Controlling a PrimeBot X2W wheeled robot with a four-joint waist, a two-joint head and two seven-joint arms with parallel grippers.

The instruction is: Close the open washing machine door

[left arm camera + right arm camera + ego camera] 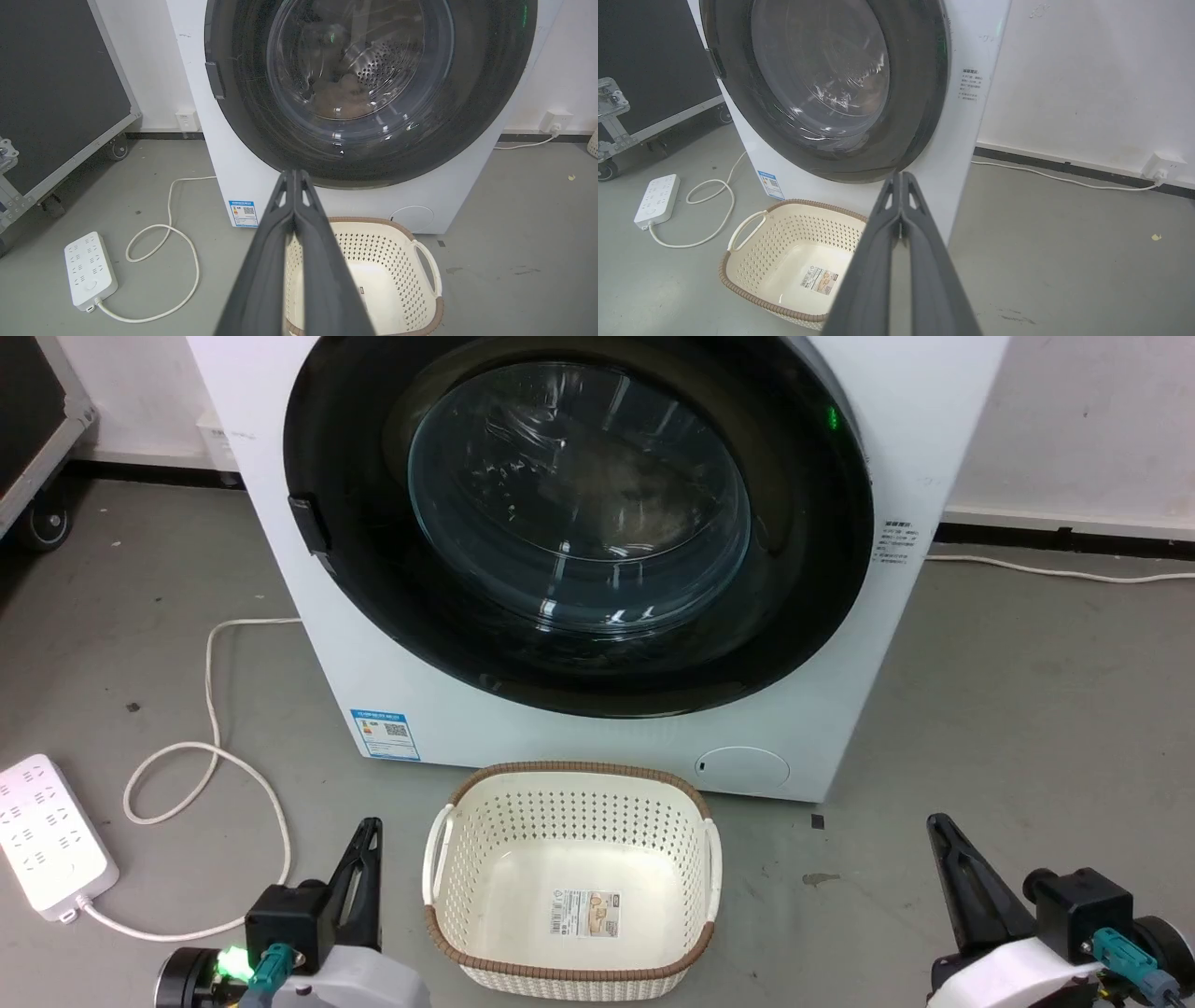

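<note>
The washing machine door (579, 513), a wide glossy black ring around a bulging glass bowl, lies flat against the white machine front (597, 737), and I see no gap at its rim. Through the glass (359, 70) the steel drum shows. A small black tab (308, 523) sits on the ring's left edge. The door (822, 79) looks flush from the right side too. My left gripper (372, 826) is low at the left, shut and holding nothing, well short of the machine. The right gripper (936, 821) is low at the right, shut and holding nothing. Each wrist view shows its own gripper, left (294, 173) and right (901, 175), with tips pressed together.
An empty cream basket (448, 821) with a brown rim stands on the floor before the machine, between my grippers. A white power strip (47, 835) and its looped cable (210, 756) lie at the left. A black wheeled case (56, 93) stands at the far left. Grey floor stretches to the right.
</note>
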